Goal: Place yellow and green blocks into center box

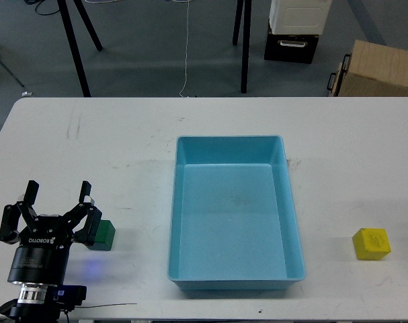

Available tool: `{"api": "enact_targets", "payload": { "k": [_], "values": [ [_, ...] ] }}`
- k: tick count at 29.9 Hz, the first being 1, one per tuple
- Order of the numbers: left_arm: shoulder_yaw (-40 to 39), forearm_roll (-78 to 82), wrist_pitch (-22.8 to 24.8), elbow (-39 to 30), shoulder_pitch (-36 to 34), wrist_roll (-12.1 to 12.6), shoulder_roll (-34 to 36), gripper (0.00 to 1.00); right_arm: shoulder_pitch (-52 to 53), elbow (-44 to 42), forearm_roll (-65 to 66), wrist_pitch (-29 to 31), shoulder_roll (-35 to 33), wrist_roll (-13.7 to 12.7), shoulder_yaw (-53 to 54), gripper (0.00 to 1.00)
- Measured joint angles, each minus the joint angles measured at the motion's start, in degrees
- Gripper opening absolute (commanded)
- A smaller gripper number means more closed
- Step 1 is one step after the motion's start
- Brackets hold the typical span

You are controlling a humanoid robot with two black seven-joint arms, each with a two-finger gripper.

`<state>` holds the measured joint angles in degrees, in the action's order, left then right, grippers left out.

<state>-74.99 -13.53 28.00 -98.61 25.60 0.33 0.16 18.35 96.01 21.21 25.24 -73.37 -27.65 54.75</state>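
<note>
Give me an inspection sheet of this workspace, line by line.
Surface: white table, scuffed with dark marks.
Job's things: light-blue tray at center, empty; green block left of it; yellow block right of it, apart from everything.
Clutter: nothing seen on the table.
Grippers: left tool open, beside the green block, not gripping it; right tool barely in view, just a tip at the right edge.
Cables: thin cable on the floor beyond the table.
Surroundings: black stand legs, white-and-black bin, wooden cabinet.
</note>
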Motion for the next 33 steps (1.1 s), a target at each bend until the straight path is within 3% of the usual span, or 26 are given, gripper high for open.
{"api": "enact_targets", "payload": {
  "k": [6,14,26,29,33],
  "values": [
    [0.0,0.1,0.0,0.3,-0.5,0.0,-0.2,1.00,10.2,2.8,11.1,2.7,1.6,-0.3,-13.8,1.00],
    [0.0,0.1,0.0,1.0,-0.7,0.0,-0.2,1.00,14.8,3.0,28.3,2.8,6.1,-0.3,-25.8,1.00],
    [0.0,0.1,0.0,1.9,-1.1,0.0,-0.2,1.00,23.5,1.1,32.2,2.8,13.3,-0.3,-39.8,0.98],
    [0.0,0.2,0.0,2.3,-1.2,0.0,-0.2,1.00,23.8,-0.1,32.2,2.8,15.0,-0.4,-41.1,0.83],
    [-0.1,0.3,0.0,2.4,-1.3,0.0,-0.2,1.00,24.0,-0.4,32.3,2.8,15.8,-0.3,-41.4,0.39]
  ]
}}
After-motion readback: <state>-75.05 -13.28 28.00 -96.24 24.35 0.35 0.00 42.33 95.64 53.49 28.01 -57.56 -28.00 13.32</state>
